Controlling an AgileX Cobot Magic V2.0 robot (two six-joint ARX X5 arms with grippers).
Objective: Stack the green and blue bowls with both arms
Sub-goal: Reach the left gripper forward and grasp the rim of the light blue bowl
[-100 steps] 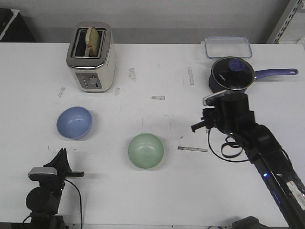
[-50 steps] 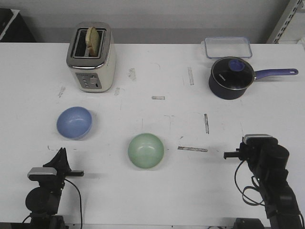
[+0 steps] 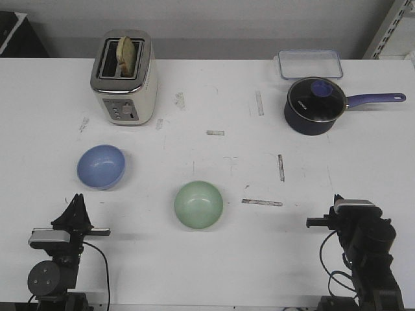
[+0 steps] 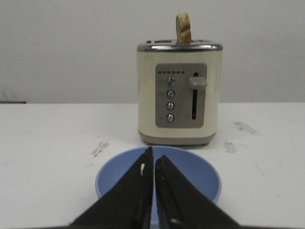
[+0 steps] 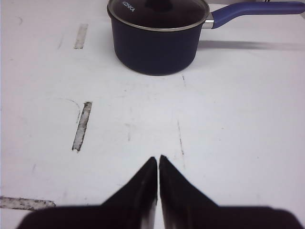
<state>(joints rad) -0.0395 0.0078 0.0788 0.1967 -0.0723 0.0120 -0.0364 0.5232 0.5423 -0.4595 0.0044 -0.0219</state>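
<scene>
Front view: the blue bowl (image 3: pixel 101 166) sits on the white table (image 3: pixel 207 91) at about 9 o'clock from the table's middle, with the toaster (image 3: pixel 124 79) beyond it at 12 o'clock from the bowl. The green bowl (image 3: pixel 198 204) lies at roughly 4 o'clock from the blue one, well apart from it. The left gripper (image 3: pixel 77 208) is moving above the table at the front left, with the blue bowl at about 1 o'clock from it and near. The right gripper (image 3: pixel 336 206) sits low at the front right; the green bowl lies at 9 o'clock from it, well apart. A navy saucepan (image 3: pixel 316 105) stands at 12 o'clock from the right gripper, with a clear container (image 3: pixel 310 64) behind it.

Left wrist view: the left gripper (image 4: pixel 154 157) has its two black fingers pressed together, holding nothing. Its tip overlaps the far rim of the blue bowl (image 4: pixel 190 174), which lies straight ahead with the toaster (image 4: pixel 179 93) directly behind.

Right wrist view: the right gripper (image 5: pixel 157 160) is also pressed together and empty, over bare table. The saucepan (image 5: pixel 159 33) stands ahead, well apart.
</scene>
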